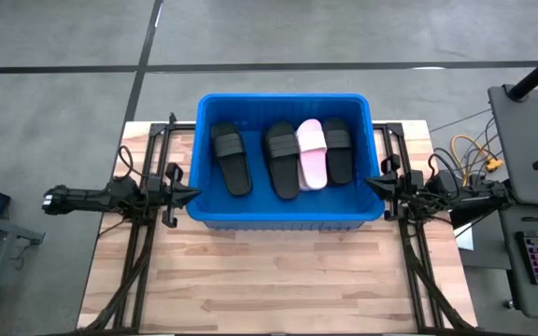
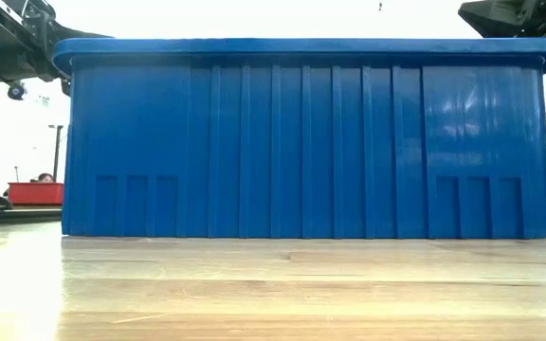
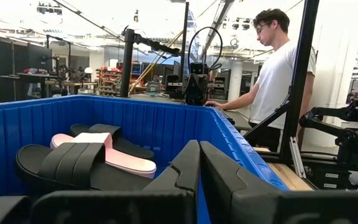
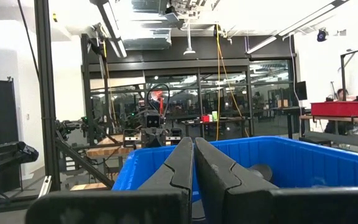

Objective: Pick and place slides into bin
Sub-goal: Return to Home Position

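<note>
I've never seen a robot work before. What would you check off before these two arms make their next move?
1. Slides in the blue bin: three black slides and one pink slide lie inside: ok.
2. Table: no slide shows outside the bin: ok.
3. Left tool: shut, empty, at the bin's left wall: ok.
4. Right tool: shut, empty, at the bin's right wall: ok.
5. Gap between each tool and the bin's rim: cannot tell.
6. Person: stands beyond the rig's frame, off the table: ok.
</note>
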